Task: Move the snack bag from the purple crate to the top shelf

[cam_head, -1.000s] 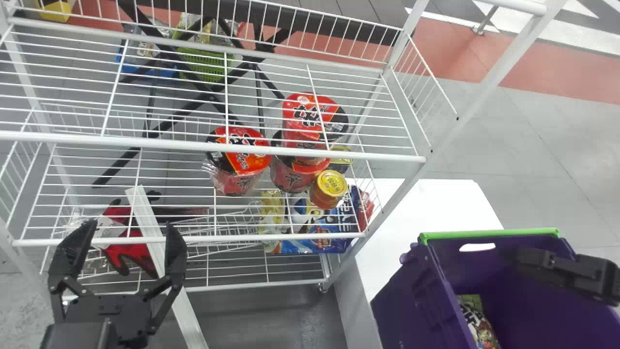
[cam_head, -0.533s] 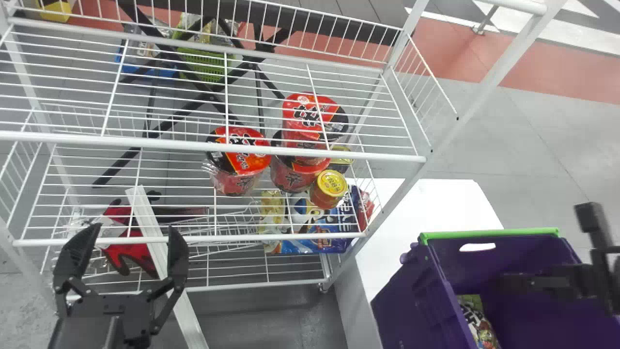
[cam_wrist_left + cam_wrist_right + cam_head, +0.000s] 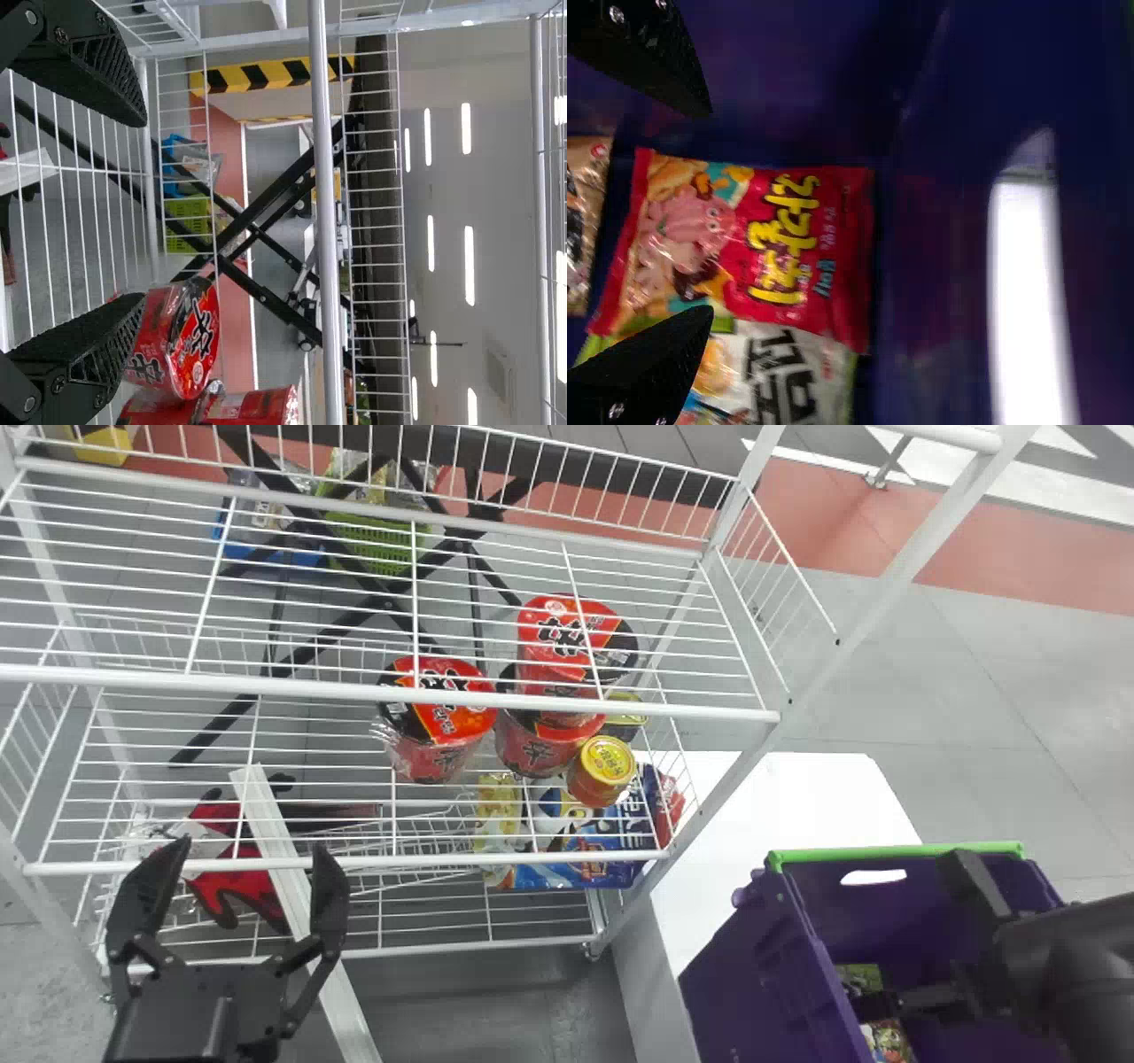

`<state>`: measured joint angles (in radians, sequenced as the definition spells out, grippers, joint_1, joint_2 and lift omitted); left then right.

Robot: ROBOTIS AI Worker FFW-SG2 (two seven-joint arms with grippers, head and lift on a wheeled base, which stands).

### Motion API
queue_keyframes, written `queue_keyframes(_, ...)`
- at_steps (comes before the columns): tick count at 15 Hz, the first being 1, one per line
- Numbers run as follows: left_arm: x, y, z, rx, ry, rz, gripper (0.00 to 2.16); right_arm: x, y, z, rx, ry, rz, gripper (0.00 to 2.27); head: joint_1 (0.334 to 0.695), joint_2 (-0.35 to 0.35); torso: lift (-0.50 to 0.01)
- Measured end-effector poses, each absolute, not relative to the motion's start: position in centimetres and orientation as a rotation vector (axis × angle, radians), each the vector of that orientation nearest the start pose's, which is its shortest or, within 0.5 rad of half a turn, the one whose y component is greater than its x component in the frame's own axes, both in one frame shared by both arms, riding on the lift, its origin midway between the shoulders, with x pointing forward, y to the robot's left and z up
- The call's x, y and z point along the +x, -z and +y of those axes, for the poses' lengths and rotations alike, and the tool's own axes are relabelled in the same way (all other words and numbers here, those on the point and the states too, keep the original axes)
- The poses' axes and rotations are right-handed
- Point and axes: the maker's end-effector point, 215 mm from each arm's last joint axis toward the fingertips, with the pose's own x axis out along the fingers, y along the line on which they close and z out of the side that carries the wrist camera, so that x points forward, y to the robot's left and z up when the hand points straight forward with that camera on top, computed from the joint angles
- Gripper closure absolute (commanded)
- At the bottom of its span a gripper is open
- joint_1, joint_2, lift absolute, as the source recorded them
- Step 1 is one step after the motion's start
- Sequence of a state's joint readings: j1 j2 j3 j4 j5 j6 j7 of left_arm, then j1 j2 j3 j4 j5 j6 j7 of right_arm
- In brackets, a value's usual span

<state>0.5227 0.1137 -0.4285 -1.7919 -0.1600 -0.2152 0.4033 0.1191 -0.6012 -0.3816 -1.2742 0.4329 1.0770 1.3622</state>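
Right fingers point(image 3: 651, 363) over a snack bag point(image 3: 744, 243)
Spread wide, empty, presumably for pinching it; left fingers point(image 3: 330, 899) also gape empty.

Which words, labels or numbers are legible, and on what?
None I can quote with certainty.
Red snack bag: yellow lettering, too unclear.
White bag: black lettering, cut off by the view's edge.
Red cups: black lettering, broken up by shelf wires.
Yellow-lidded jar: too small.
Blue bag: white lettering, behind wires.
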Motion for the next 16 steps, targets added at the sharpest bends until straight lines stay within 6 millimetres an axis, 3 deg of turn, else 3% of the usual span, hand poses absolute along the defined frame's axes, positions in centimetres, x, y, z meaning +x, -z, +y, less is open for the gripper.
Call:
queue_keyframes(5, 38.2, 41.9, 8.5, 0.067, 0.070, 0.068, 0.13, 19.7, 60.4, -53.1, 0.342, -0.154, 1.519, 0.09, 0.695, -0.350, -0.448)
queue_keyframes(12, 37.9, 42.0, 8.3, 0.061, 0.073, 0.067, 0.13, 21.0, 62.8, -53.9, 0.105, -0.241, 1.514, 0.10, 0.695, -0.350, -0.448)
queue_keyframes(16, 37.7, 42.1, 8.2, 0.064, 0.068, 0.068, 0.13, 20.5, 64.2, -54.4, -0.008, -0.281, 1.550, 0.10, 0.695, -0.350, -0.448)
